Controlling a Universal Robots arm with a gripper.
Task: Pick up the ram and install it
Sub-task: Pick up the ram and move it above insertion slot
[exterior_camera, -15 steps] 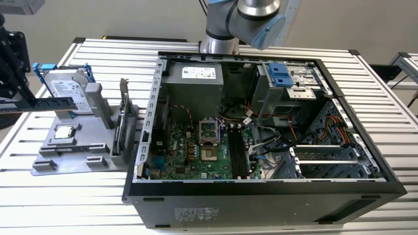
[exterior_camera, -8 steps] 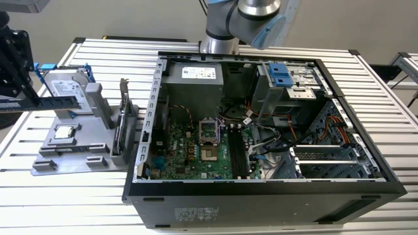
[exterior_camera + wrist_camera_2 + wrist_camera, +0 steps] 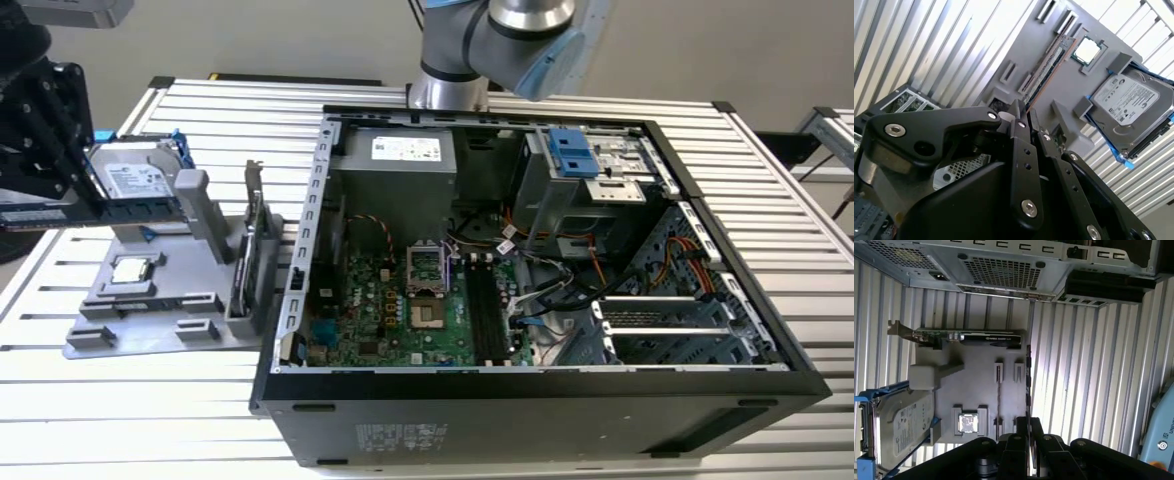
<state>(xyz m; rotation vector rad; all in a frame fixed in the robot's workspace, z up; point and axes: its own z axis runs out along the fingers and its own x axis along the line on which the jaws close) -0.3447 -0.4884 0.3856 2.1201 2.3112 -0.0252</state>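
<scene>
Both jaws of the gripper (image 3: 1025, 114) are closed on the ram (image 3: 1051, 62), pinching its flat sides so it hangs on edge, probably to suit a slot, well above the grey tray (image 3: 1074, 75).

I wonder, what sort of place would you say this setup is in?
Probably a robotics lab or test cell for computer assembly: an open computer case lies on a slatted metal table, a grey fixture beside it holds a hard drive and a processor chip, and a robot arm stands behind.
</scene>
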